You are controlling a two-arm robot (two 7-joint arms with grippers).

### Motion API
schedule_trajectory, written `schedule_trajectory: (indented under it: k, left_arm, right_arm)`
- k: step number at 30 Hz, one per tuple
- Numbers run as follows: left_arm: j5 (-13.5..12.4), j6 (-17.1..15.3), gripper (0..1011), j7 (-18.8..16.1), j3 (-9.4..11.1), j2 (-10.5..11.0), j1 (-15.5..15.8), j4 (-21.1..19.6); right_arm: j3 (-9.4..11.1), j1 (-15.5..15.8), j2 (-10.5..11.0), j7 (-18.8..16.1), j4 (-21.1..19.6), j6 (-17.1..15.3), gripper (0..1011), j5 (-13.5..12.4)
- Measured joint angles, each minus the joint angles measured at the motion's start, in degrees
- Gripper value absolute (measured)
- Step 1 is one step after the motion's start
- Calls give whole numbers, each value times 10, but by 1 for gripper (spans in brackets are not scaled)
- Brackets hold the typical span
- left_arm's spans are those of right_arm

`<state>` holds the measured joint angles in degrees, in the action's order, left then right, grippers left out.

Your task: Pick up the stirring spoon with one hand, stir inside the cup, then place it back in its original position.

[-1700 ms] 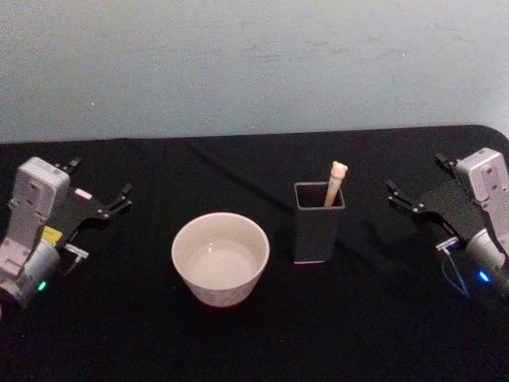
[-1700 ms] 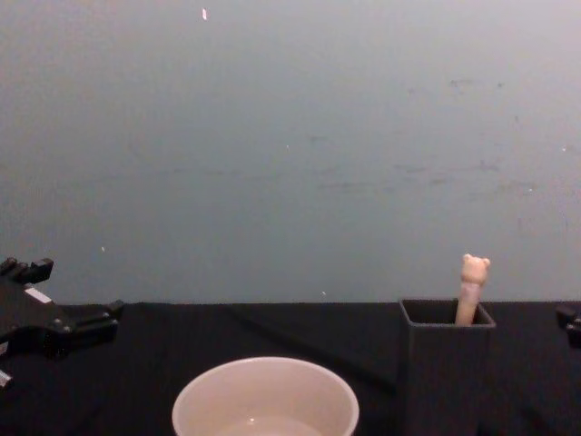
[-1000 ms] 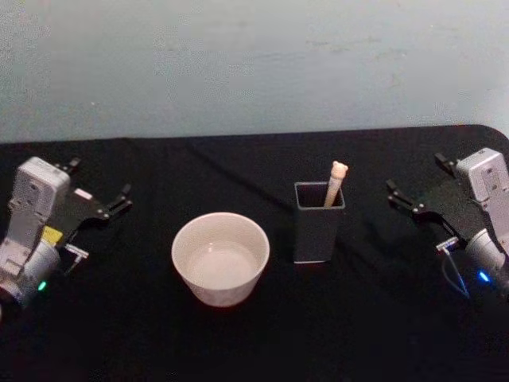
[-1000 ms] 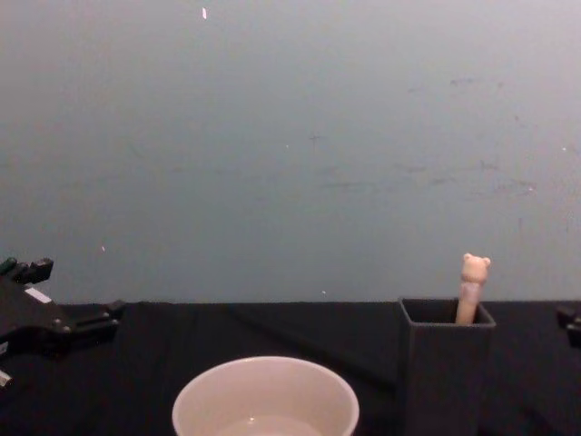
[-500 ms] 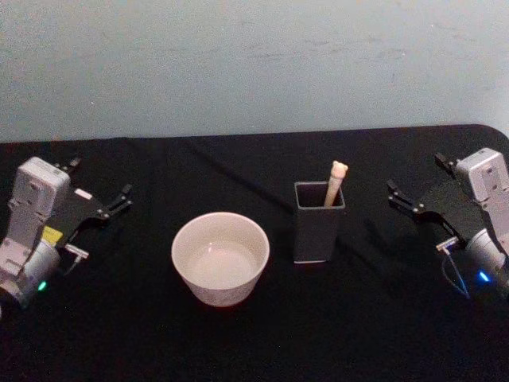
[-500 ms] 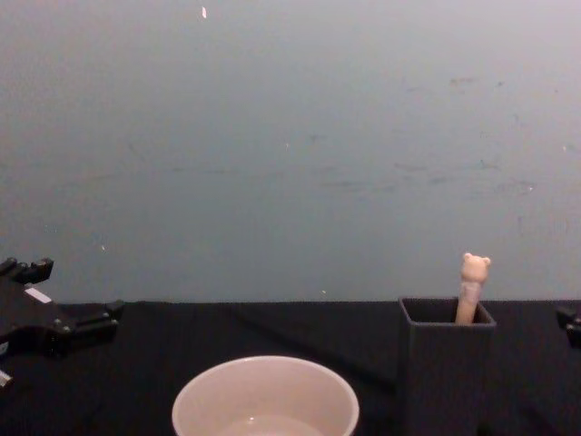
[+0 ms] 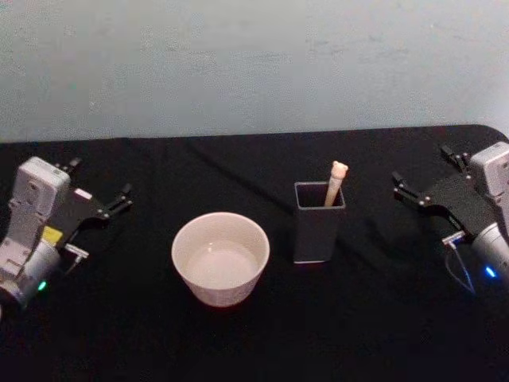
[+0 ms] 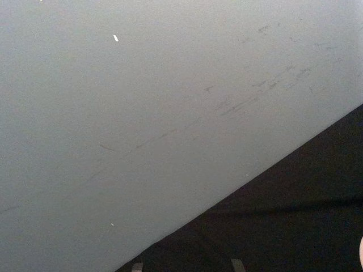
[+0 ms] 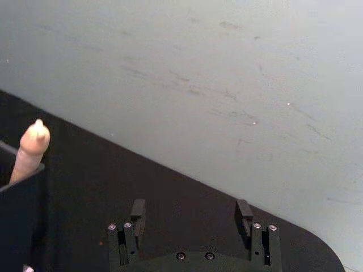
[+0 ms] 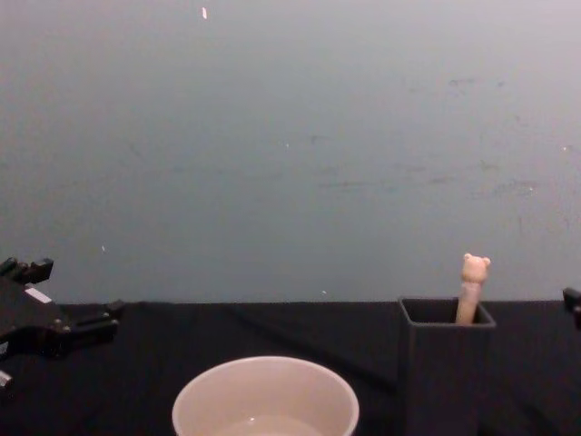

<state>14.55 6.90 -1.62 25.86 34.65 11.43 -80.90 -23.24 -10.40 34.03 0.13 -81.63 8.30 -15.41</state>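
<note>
Counting first: we log one stirring spoon, one cup, one dark grey square holder and two grippers, all over one black-covered table.

The spoon stands in the holder, leaning on its far rim. Its cream handle and tiny bear head poke above the rim; the stem and bowl are hidden inside. We see the cup just beside the holder on the robot's left, not touching it.

The left gripper sits near the table's left edge, well apart from the cup, fingers spread and holding nothing. The right gripper sits near the right edge, to the right of the holder and well apart from it. The right wrist view shows its two fingers spread wide around bare cloth, with the bear head off to one side.

Against half a second ago, we note the right gripper has drifted a little farther right, away from the holder. The left gripper, spoon, cup and holder sit as they did.
</note>
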Motion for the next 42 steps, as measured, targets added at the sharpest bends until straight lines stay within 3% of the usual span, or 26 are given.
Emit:
schedule_trajectory:
  k: [5, 13, 17, 28, 42]
  left_arm:
    - [0, 0, 1001, 0, 0, 0, 0, 0]
    - [0, 0, 1001, 0, 0, 0, 0, 0]
    - [0, 0, 1002, 0, 0, 0, 0, 0]
    - [0, 0, 1001, 0, 0, 0, 0, 0]
    - [0, 0, 1001, 0, 0, 0, 0, 0]
  right_arm:
    - [21, 14, 4, -33, -16, 9, 1002, -34]
    - [53, 45, 19, -149, -45, 29, 1002, -135]
    - [57, 51, 20, -189, -54, 28, 1002, -162]
    - [45, 30, -1, -259, -44, 2, 1002, -184]
    - [35, -14, -43, -302, 4, -32, 1000, -189]
